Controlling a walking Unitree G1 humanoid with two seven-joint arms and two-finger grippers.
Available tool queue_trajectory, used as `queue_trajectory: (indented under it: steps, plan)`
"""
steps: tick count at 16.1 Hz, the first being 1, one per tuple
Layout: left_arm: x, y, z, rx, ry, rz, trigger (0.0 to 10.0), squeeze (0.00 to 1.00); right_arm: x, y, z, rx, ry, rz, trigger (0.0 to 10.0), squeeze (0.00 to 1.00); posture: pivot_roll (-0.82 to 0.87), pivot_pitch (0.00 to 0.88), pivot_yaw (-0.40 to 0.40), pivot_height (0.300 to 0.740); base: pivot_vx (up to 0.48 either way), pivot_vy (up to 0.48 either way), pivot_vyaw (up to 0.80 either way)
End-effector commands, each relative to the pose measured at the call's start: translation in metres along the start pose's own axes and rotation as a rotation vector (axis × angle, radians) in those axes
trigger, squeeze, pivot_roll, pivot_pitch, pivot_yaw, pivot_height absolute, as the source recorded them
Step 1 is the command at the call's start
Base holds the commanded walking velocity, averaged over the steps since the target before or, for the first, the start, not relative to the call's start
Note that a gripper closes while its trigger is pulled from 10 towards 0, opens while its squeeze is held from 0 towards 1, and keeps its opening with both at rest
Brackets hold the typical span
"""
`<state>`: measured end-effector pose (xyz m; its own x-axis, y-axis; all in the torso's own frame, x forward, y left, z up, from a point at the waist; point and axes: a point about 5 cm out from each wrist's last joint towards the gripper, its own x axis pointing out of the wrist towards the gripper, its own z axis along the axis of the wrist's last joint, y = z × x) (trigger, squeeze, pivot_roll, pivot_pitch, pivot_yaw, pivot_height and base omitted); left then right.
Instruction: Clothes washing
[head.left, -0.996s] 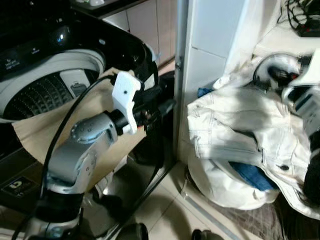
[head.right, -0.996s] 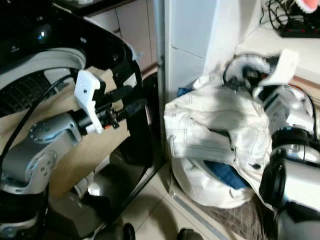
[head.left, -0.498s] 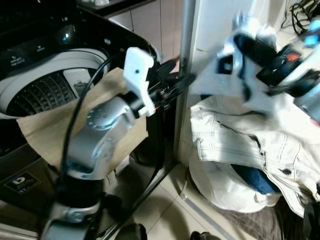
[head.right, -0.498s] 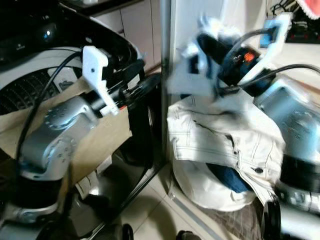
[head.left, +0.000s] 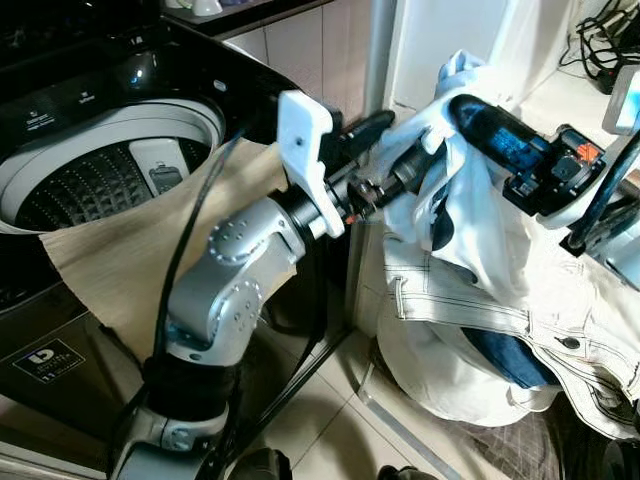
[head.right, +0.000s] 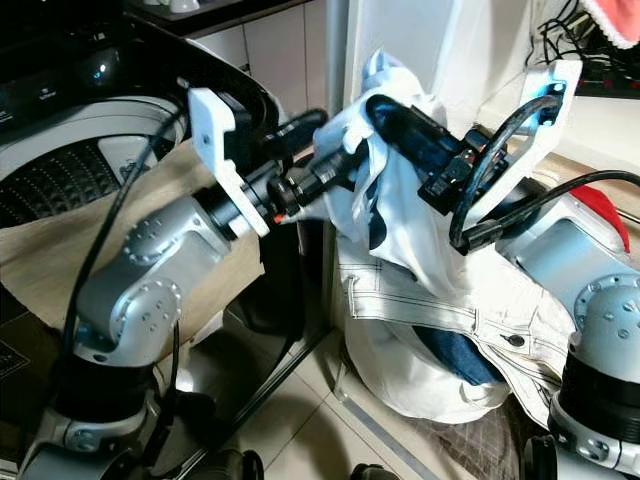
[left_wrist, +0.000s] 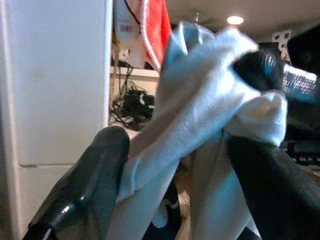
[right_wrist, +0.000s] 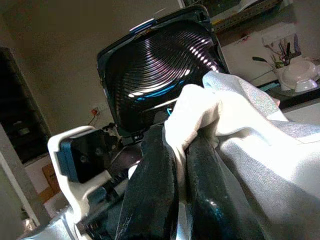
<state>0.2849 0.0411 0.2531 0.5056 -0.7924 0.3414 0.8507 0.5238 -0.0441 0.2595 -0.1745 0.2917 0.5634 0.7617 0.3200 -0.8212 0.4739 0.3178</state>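
- Two arms, one garment: both grippers meet on the white cloth held up in the gap between washer and laundry pile.
- washing machine (head.left: 200, 110): top-loader on the robot's left, lid up, drum (head.left: 85, 185) open. A tan cloth (head.left: 130, 240) is draped over its near rim and down the front.
- laundry pile (head.left: 520, 330): on the robot's right, well below the lifted piece; white denim over something blue, in a white basket (head.left: 440, 375).
- white garment (head.right: 395, 200): bunched at the top, rest hanging down, so its long axis is roughly vertical. Lower hem ends just above the pile.
- right gripper (right_wrist: 182, 150): fingers clamped narrow on a fold of the garment, carrying most of it.
- left gripper (left_wrist: 175, 155): fingers spread wide either side of the same bunch, cloth between them, not visibly pinched. Reaches in from the washer side.
- Key relation: the drum lies to the left of the garment, beyond the left arm and somewhat lower. My read: the left arm is nearer the drum, so the transfer has to go leftward over the rim, either by handoff or by a right-arm swing across.
- Risk, as a guess: the hanging tail snags the rim or the tan cloth.
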Motion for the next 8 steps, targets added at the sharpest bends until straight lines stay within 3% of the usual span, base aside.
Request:
queue_trajectory:
  steps: [1, 2, 6, 8]
  plan:
    - [0.002, -0.006, 0.002, -0.005, -0.017, -0.046, 10.0, 0.54, 0.0, 0.007, 0.001, -0.001, -0.002, 0.029, 0.0, 0.0, -0.08, 0.023, 0.036, 0.74, 0.0, 0.0, 0.0]
    - [0.002, -0.014, 0.002, -0.05, -0.034, -0.113, 10.0, 0.0, 0.0, 0.008, 0.0, 0.003, 0.001, 0.023, 0.0, 0.0, -0.08, 0.02, 0.035, 0.74, 0.0, 0.0, 0.0]
    - [-0.002, -0.03, -0.006, -0.12, 0.008, -0.251, 10.0, 0.0, 0.0, 0.009, 0.0, 0.006, 0.006, 0.009, 0.0, 0.0, -0.09, 0.017, 0.036, 0.74, 0.0, 0.0, 0.0]
    - [-0.004, -0.031, -0.007, -0.259, -0.035, -0.259, 10.0, 0.0, 0.0, 0.009, -0.002, 0.01, 0.014, 0.004, 0.0, 0.0, -0.09, 0.009, 0.038, 0.74, 0.0, 0.0, 0.0]
